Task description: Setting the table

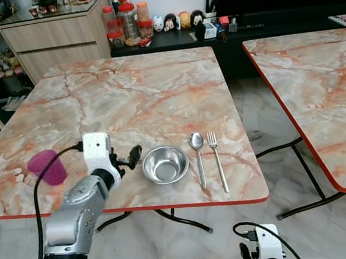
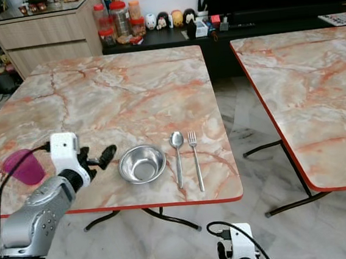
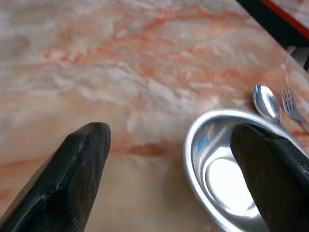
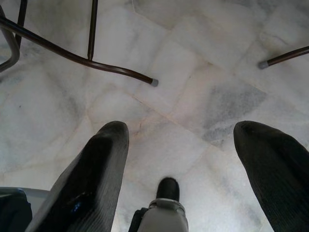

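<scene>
The left pincer hovers spread wide over the table beside the bowl, its cable passing in front of the cup. Spoon and fork lie right of the bowl. The right pincer hangs wide above the floor.

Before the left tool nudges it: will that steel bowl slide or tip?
The steel bowl is low and wide, so it will likely slide on the glossy marble table rather than tip. It looks thin and empty, probably light, and may skid toward the spoon.

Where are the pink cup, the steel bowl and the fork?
pink cup (image 1: 47, 168), left eye view, on its side wall.
steel bowl (image 1: 165, 164), left eye view, on its inner bottom.
fork (image 1: 217, 159), left eye view, on its handle.
</scene>
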Tool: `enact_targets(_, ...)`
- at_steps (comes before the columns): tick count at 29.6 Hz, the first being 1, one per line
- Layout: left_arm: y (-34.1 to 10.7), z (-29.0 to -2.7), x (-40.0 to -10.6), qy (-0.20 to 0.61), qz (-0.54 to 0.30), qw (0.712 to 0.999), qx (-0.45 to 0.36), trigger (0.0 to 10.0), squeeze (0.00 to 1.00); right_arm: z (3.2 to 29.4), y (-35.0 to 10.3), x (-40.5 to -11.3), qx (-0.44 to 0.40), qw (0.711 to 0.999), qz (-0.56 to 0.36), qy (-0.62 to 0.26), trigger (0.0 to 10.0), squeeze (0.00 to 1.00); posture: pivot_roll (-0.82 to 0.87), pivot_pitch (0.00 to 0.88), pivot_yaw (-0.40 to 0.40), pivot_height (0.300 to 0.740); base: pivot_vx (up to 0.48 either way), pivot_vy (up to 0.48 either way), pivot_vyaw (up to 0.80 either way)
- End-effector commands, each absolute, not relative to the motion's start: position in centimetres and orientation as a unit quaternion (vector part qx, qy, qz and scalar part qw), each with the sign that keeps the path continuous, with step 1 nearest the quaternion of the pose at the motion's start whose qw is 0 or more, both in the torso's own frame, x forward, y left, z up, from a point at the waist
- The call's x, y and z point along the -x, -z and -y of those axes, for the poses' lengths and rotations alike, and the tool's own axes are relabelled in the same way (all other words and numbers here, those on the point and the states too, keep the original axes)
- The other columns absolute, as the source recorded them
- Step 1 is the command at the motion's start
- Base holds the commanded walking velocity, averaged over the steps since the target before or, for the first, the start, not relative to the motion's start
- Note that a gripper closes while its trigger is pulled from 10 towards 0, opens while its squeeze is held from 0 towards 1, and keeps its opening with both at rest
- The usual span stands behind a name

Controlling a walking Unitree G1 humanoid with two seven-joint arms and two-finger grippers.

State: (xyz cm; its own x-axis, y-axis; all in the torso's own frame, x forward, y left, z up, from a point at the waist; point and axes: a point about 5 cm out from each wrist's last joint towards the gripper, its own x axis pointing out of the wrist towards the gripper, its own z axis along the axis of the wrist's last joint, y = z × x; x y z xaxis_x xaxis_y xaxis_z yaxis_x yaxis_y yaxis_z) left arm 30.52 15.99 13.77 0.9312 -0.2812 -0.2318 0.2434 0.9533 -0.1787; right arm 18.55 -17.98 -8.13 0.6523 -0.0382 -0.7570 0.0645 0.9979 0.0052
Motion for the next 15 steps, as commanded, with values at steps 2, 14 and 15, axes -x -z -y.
enact_targets(2, -12.8, -15.8, -30.4, 0.140, -0.161, 0.974, 0.073, 10.0, 0.00, 17.7, 8.0, -18.9, -0.018, 0.910, -0.412, 0.023, 10.0, 0.00, 0.04, 0.000, 0.048, 0.723, 0.000, 0.000, 0.00)
enact_targets(14, -11.6, -12.8, -30.4, 0.191, -0.201, 0.957, 0.081, 10.0, 0.00, 17.7, 8.1, -18.8, -0.022, 0.909, -0.415, 0.022, 10.0, 0.00, 0.03, 0.000, 0.043, 0.723, 0.000, 0.000, 0.00)
enact_targets(15, -11.6, -12.8, -30.4, 0.191, -0.201, 0.957, 0.081, 10.0, 0.00, 17.7, 8.1, -18.8, -0.022, 0.909, -0.415, 0.022, 10.0, 0.00, 0.03, 0.000, 0.043, 0.723, 0.000, 0.000, 0.00)
